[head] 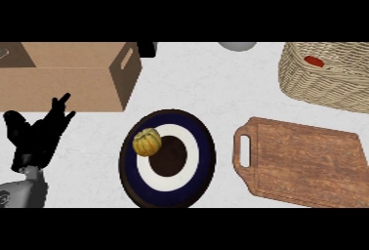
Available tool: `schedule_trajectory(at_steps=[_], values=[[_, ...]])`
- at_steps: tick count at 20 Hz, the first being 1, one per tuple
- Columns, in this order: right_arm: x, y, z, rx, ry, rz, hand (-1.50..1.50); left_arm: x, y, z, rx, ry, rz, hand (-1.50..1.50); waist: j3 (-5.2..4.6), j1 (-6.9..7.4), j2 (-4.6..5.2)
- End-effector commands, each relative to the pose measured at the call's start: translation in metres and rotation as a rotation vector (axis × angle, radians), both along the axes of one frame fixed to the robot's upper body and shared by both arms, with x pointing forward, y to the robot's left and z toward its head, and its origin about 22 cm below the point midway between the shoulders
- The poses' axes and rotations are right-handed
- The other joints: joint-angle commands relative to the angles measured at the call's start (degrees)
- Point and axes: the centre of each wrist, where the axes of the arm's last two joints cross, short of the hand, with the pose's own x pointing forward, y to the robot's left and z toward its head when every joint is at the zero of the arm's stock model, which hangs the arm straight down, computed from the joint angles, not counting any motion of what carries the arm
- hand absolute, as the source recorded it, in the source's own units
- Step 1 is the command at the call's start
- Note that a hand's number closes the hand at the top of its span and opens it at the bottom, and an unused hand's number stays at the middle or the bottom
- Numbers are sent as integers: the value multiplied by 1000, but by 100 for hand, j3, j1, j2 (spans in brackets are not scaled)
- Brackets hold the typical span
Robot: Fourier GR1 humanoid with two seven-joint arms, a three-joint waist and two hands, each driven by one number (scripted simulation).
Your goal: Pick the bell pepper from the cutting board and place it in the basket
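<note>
A red bell pepper (314, 61) lies inside the wicker basket (324, 85) at the upper right, only a small part of it showing over the rim. The wooden cutting board (306, 163) at the lower right has nothing on it. My left hand (36, 132) rests at the left edge, fingers up and relaxed, holding nothing. My right hand does not show.
A dark blue and white plate (167, 183) sits in the middle with a yellow ribbed squash (147, 141) on its left side. A cardboard box (72, 73) stands at the upper left, just beyond my left hand. A grey rounded object (238, 45) shows at the top edge.
</note>
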Motion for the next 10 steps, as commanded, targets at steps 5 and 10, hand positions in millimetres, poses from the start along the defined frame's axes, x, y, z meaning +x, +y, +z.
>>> schedule_trajectory(at_steps=[5,10], values=[[-95,-107,17,92,14,39,-150,1,2,16,-3,-69,-27,0,4,-69,-12],[-145,-143,-2,73,82,107,-150,10,-3,17,0,-72,-19,0,11,-15,26]])
